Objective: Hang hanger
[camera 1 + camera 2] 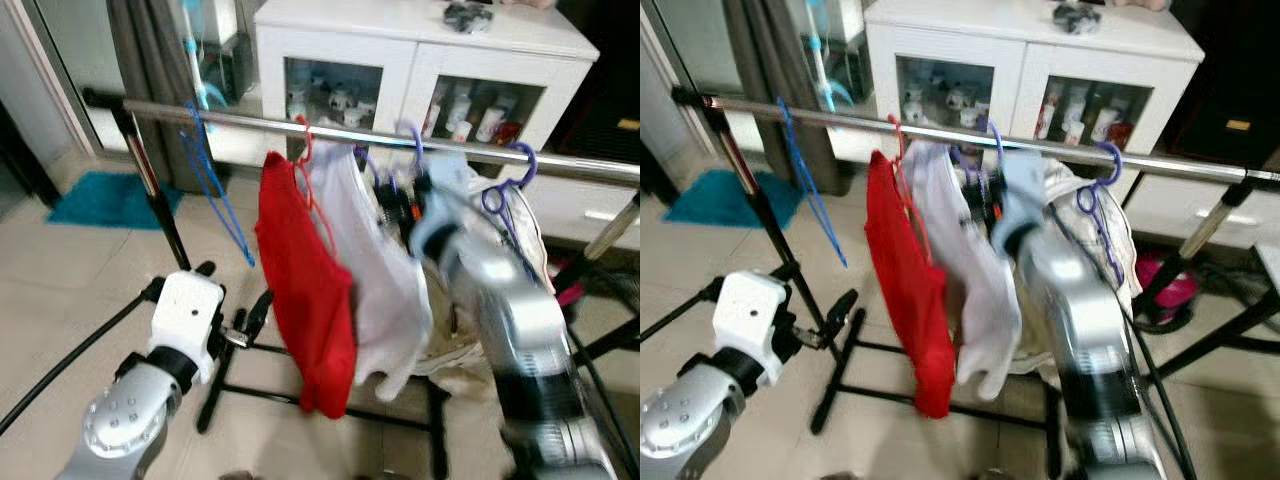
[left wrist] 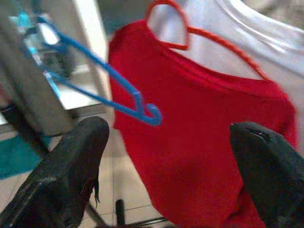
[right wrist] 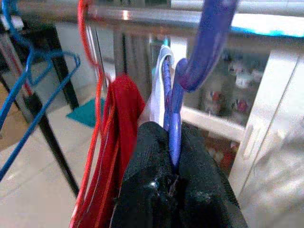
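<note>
A purple plastic hanger [image 3: 176,118] is hooked over the silver rail [image 1: 250,122], hanging between the red-shirt hanger [image 1: 305,150] and another purple hanger [image 1: 505,190].

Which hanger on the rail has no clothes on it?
The blue hanger at the rail's left end hangs bare; the red one carries a red garment.

Bare rail [image 1: 240,120] between blue hanger [image 1: 215,185] and red shirt [image 1: 305,290], garments crowding the rail rightward

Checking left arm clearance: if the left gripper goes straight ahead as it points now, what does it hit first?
Likely the red shirt, centred between the open left gripper fingers; the empty blue hanger tip may be nearer, depth unclear.
</note>
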{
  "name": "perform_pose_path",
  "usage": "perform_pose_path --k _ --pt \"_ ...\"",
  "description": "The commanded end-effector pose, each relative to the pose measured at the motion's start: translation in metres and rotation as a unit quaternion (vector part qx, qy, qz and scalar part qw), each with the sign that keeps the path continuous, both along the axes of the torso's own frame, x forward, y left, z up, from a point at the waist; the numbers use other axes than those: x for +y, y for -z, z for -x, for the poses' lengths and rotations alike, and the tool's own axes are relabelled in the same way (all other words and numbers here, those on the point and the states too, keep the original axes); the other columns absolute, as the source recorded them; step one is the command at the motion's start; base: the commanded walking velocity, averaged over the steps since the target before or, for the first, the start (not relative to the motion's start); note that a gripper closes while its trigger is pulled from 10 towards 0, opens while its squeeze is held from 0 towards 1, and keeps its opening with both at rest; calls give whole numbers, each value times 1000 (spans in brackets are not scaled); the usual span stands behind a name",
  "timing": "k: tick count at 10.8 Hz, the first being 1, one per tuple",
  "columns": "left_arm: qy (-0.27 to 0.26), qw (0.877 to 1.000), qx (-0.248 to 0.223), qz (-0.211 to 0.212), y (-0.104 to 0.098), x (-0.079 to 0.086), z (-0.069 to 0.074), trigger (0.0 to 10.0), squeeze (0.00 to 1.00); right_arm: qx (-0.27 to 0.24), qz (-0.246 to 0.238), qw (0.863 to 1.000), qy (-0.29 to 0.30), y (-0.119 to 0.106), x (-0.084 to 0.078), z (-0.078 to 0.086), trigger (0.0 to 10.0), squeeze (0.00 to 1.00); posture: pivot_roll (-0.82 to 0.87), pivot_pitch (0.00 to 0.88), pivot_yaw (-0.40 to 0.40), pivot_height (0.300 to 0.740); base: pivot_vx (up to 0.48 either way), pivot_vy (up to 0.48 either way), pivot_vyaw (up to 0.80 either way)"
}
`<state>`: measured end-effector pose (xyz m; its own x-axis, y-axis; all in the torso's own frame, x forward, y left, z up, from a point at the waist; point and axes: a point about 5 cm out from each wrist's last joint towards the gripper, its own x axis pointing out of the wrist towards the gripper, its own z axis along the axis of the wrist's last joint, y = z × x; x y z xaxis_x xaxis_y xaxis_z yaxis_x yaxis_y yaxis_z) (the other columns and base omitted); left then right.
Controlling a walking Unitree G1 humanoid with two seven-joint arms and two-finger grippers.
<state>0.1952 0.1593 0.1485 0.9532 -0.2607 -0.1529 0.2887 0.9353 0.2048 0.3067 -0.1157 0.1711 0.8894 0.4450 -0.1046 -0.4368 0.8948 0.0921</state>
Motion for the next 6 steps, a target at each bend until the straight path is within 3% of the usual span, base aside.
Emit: perform_pose_path --k 1,3,6 --pt "-37 999 -22 3 -5 5 2 10000 506 5 -6 1000 1 2 -3 13 0 0 40 57 -73 740 0 0 0" --pt "-37 999 0 12 -1 3 6 10000 506 35 -8 999 28 16 -12 36 0 0 27 53 -56 740 0 0 0" --pt "-19 1000 -7 14 1 -4 -8 10000 506 32 19 998 59 23 -22 43 0 0 -8 6 -10 740 -169 0 0"
